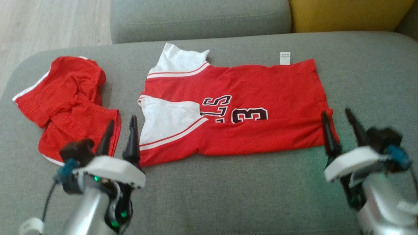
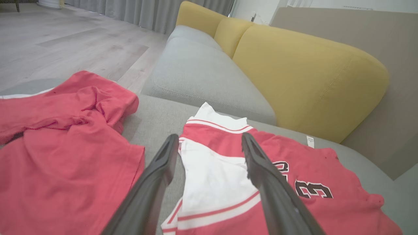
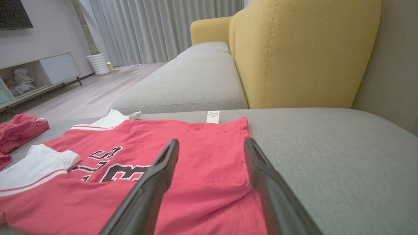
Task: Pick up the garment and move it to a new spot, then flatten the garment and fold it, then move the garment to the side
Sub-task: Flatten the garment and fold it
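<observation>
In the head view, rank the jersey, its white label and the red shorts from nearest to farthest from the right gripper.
From the right gripper:
1. Jersey: its hem corner is by the fingertips.
2. White label: on the jersey's far edge.
3. Red shorts: far left.

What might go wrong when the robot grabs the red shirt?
The left claw is open just between the jersey and the red shorts, so it might snag the shorts too. The right claw is open over the jersey's corner; it may pinch just the top layer, and the fold could slide apart.
</observation>
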